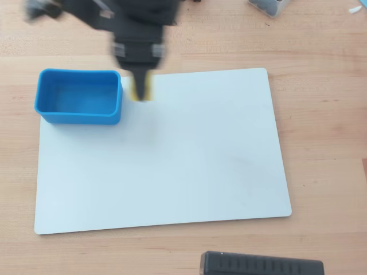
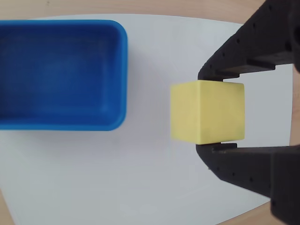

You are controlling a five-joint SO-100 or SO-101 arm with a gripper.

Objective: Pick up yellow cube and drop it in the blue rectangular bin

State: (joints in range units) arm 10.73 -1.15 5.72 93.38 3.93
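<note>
The yellow cube is clamped between my gripper's two black fingers and held above the white board. In the overhead view the gripper is blurred, with the cube showing yellow at its tip, just right of the blue rectangular bin. The bin stands on the board's upper left corner and is empty. In the wrist view the bin lies to the left of the cube, with a gap of white board between them.
A white board lies on the wooden table. A dark object sits at the bottom edge and a grey object at the top right.
</note>
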